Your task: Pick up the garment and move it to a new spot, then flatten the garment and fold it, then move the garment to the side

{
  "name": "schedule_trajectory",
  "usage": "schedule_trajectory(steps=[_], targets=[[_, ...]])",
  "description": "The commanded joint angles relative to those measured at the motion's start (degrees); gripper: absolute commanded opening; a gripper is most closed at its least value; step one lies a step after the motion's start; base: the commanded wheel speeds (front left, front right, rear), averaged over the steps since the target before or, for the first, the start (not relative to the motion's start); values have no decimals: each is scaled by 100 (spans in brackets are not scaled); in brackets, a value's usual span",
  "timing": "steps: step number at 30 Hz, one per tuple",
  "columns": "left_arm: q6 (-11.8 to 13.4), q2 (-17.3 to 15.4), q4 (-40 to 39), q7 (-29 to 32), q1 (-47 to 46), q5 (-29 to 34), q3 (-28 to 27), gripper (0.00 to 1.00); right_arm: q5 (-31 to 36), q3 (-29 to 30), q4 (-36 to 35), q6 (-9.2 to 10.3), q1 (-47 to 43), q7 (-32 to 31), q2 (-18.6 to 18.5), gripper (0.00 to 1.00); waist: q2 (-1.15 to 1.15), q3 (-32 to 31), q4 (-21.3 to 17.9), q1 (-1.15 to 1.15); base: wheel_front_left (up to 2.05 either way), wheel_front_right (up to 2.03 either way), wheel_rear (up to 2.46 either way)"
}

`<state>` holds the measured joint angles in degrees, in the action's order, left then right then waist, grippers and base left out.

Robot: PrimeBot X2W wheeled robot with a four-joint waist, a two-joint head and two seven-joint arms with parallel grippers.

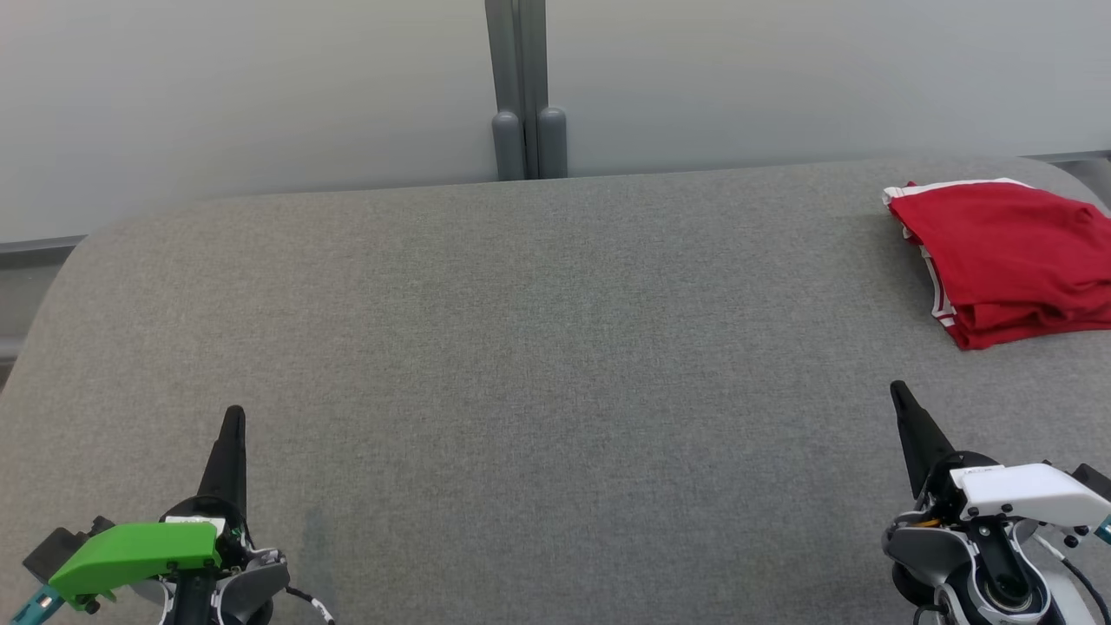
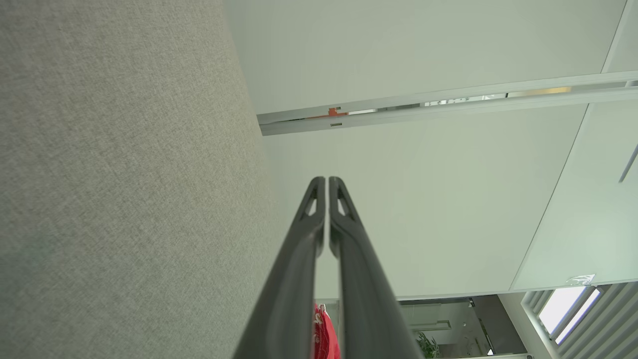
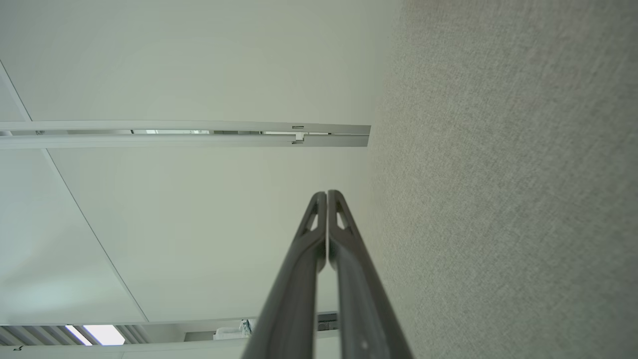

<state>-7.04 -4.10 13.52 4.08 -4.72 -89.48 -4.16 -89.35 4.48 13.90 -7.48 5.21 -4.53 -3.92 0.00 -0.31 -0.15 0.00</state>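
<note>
A red garment (image 1: 1011, 256) with white trim lies folded in a stack at the far right of the grey table (image 1: 538, 347), partly cut by the head view's right edge. A sliver of the garment (image 2: 325, 335) shows between the left fingers in the left wrist view. My left gripper (image 1: 233, 415) sits at the lower left, shut, with nothing in it. At the lower right my right gripper (image 1: 897, 391) is shut and empty, a little in front of the garment. Both wrist views show the gripper tips pressed together: left gripper (image 2: 327, 180), right gripper (image 3: 326, 194).
A pale partition wall (image 1: 260, 95) with a grey vertical post (image 1: 526, 87) runs behind the table's far edge. The table's far left corner (image 1: 95, 239) is rounded.
</note>
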Motion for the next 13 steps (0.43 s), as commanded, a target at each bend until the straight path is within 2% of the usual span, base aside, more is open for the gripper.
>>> schedule_trajectory(steps=[1,13], targets=[[-39,-3,24,55,-130,-181,-48,0,-155,47,2,-2,92,-52,15,0,0,12,4,0,0,0,0],[-64,13,54,141,-186,-443,-99,0,-397,120,10,-2,109,-134,32,0,0,49,15,0,0,0,0]])
